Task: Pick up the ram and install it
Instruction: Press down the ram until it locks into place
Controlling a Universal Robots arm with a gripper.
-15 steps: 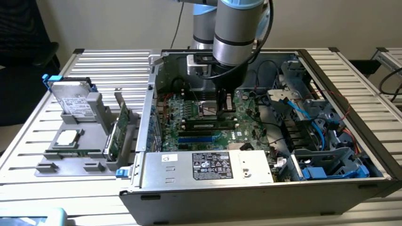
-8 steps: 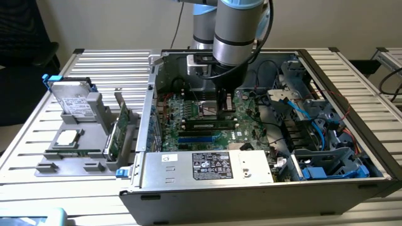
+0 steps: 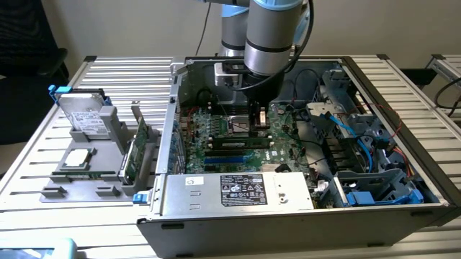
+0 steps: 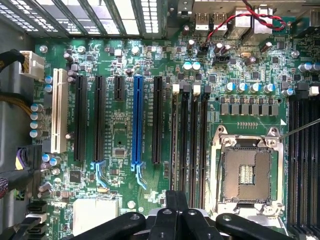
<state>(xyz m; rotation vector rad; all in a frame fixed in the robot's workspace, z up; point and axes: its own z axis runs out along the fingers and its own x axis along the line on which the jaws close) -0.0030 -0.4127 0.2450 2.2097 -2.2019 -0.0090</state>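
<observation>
Black gripper (image 4: 176, 210) fingers crowd the wrist view's near edge. I see them pressed together with nothing between them, so the tool is fully closed and empty. Beyond them lies the green motherboard (image 4: 120, 135) with its blue slot (image 4: 138, 120), white slot (image 4: 59, 110) and open CPU socket (image 4: 246, 175). The printing on the board is too fine for me to read.

From the exterior view, the arm (image 3: 270, 38) comes straight down into the open computer case (image 3: 288, 216), its grey wrist section vertical. The gripper (image 3: 263, 120) hangs low over the motherboard (image 3: 216, 127), near the CPU socket (image 3: 238, 127).

The ram (image 3: 241, 144) lies lengthwise along a memory slot, just beside the gripper on the side toward the power supply (image 3: 238, 189), apart from the fingers. I cannot tell whether it is fully seated.

The power supply's dark label (image 3: 243, 190) carries rows of certification marks I cannot make out. White lettering on the board near the ram may be a Dell mark.

On the exterior view's left, a grey holder (image 3: 79, 189) on the slatted table (image 3: 122, 70) carries a hard drive (image 3: 83, 110) with an unreadable sticker and an upright green expansion card (image 3: 137, 143).
</observation>
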